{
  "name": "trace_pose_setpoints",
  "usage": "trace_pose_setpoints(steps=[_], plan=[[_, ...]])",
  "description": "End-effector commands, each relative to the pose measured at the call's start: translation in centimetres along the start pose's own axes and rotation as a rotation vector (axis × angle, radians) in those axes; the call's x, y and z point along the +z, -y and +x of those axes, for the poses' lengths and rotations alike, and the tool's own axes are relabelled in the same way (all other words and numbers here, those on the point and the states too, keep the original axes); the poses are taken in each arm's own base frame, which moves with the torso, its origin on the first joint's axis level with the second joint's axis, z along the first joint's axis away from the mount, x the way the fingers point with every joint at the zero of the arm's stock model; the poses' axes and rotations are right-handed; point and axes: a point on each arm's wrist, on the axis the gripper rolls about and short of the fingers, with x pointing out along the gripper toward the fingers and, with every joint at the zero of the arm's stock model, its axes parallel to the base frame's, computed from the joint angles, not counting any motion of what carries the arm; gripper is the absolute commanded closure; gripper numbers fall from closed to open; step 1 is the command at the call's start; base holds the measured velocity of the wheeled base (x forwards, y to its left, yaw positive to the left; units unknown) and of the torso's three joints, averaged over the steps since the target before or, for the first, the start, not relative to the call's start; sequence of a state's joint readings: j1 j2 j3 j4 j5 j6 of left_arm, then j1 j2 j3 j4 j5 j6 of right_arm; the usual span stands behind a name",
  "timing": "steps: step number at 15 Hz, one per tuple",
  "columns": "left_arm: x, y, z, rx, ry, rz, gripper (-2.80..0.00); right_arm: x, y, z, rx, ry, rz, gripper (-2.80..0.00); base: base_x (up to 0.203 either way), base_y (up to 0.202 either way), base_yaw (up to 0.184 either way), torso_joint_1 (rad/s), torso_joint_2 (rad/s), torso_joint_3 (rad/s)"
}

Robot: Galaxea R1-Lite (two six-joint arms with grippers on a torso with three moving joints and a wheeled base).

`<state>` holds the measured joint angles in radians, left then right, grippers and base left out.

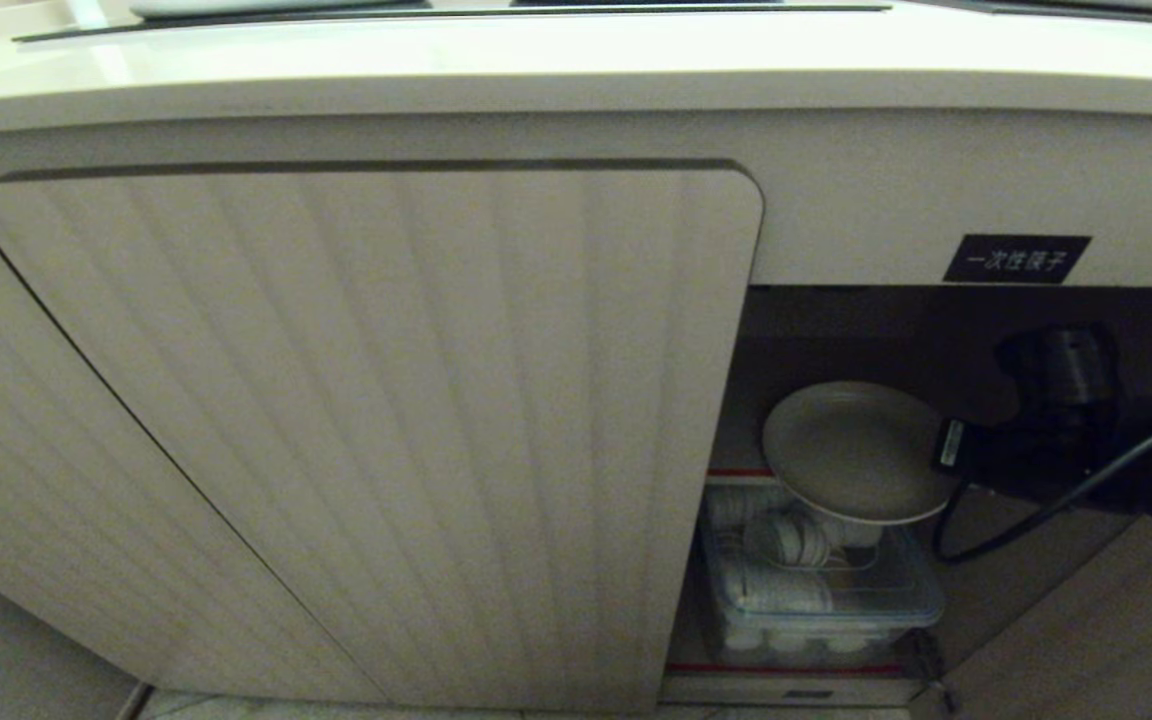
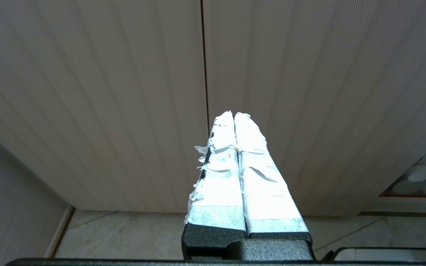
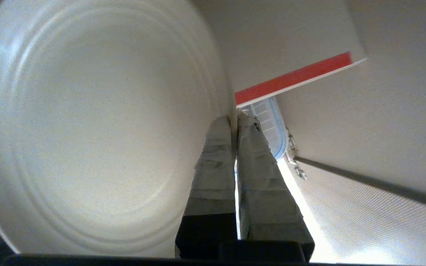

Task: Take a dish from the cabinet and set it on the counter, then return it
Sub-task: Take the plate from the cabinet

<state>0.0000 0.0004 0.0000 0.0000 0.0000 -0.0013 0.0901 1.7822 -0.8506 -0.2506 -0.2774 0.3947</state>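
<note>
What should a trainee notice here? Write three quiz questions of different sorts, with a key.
1. True or false: the right gripper has its fingers shut on the rim of the cream plate.
2. What lies below the plate inside the cabinet? A) clear lidded container of white dishware B) pans C) bottles
3. Fill in: the left gripper is ____, facing the ribbed door.

Key: 1 true; 2 A; 3 shut

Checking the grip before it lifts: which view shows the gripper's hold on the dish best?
The right wrist view: the right gripper pinches the dish rim. The head view shows the dish small; the left wrist view, none.
</note>
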Motion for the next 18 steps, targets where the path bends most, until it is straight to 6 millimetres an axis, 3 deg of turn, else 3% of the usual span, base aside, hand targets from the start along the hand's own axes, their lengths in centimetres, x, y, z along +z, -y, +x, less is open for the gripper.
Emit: trace_pose_setpoints(steps=[1, 18], plan=[[0.0, 0.0, 0.0, 0.0, 0.0, 0.0, 0.0, 0.0, -0.2, -0.8, 0.015, 0.012, 0.004, 0.0, 0.0, 0.0, 0.0, 0.0, 0.0, 0.0], [0.0, 0.0, 0.0, 0.0, 0.0, 0.0, 0.0, -2.3, 0.2, -3.4, 0.037, -0.027, 0.138, 0.0, 0.0, 0.0, 0.0, 0.0, 0.0, 0.0]])
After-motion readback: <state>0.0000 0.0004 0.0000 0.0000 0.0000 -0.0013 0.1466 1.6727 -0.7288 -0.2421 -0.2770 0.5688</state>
